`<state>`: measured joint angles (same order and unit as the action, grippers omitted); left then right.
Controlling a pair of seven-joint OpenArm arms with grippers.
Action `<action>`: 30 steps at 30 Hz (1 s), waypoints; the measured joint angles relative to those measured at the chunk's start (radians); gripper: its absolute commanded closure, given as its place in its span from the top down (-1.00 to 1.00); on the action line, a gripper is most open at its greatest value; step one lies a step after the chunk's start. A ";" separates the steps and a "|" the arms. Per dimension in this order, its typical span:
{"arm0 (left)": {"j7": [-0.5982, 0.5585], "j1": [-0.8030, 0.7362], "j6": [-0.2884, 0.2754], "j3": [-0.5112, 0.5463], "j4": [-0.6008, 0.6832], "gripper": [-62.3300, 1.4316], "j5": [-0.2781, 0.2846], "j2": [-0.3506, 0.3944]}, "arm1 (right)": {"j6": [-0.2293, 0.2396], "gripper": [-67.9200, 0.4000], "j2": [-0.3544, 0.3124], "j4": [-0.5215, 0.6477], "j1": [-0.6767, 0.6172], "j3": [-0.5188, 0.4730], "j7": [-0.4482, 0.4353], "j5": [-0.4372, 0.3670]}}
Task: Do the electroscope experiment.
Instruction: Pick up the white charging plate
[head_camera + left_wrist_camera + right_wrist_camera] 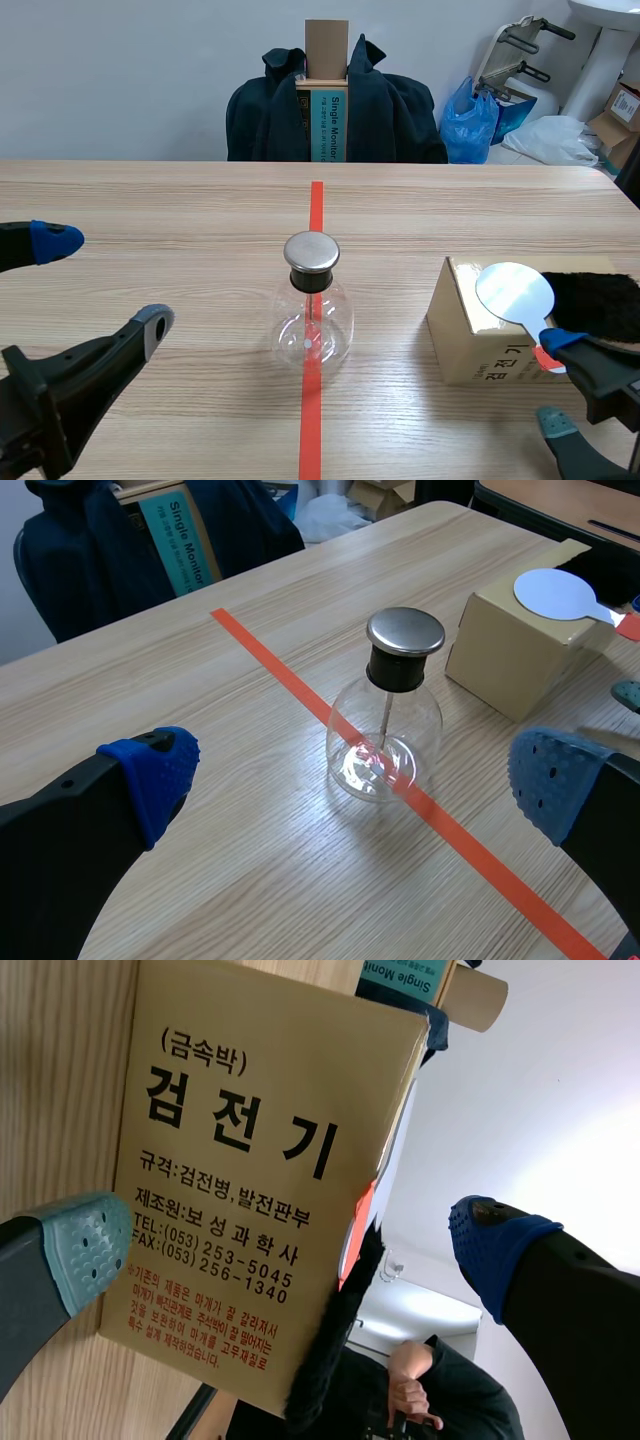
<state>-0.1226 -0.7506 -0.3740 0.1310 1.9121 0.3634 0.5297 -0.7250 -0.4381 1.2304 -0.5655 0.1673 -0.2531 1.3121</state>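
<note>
On the counter, right of centre: cardboard box. Glass electroscope stands mid-counter on the tape, likely fragile and slick; thin, light disc lies atop the box, best taken by its orange handle. Both spread and empty: left gripper, right gripper.

A clear glass flask with metal cap stands mid-table on the tape line. Right of it, a brown cardboard box carries a round silver disc and black fur.
</note>
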 measured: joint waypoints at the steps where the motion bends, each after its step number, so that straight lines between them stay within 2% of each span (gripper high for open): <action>1: 0.000 0.000 0.000 0.000 0.000 1.00 0.000 0.000 | 0.000 1.00 0.000 0.000 0.000 -0.001 0.000 -0.006; 5: 0.000 0.000 0.000 0.000 0.000 1.00 0.000 0.000 | 0.000 1.00 0.000 0.008 0.000 -0.001 -0.002 -0.041; 12: 0.000 0.002 0.000 0.000 0.000 1.00 0.000 0.000 | 0.000 1.00 0.000 0.016 0.003 -0.001 -0.078 -0.093; 20: 0.000 0.002 0.000 0.000 0.000 1.00 0.000 0.000 | 0.000 0.06 0.000 0.017 0.003 -0.001 -0.079 -0.113; 27: 0.000 0.002 0.000 0.000 0.000 1.00 0.000 0.000 | 0.000 -0.35 0.000 0.017 0.003 -0.003 -0.079 -0.127; 30: 0.000 0.002 0.000 0.000 0.000 1.00 0.000 0.000 | 0.000 -0.61 0.000 0.017 0.003 -0.014 -0.079 -0.130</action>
<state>-0.1226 -0.7483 -0.3740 0.1310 1.9121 0.3634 0.5297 -0.7250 -0.4381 1.2476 -0.5625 0.1535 -0.3321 1.1816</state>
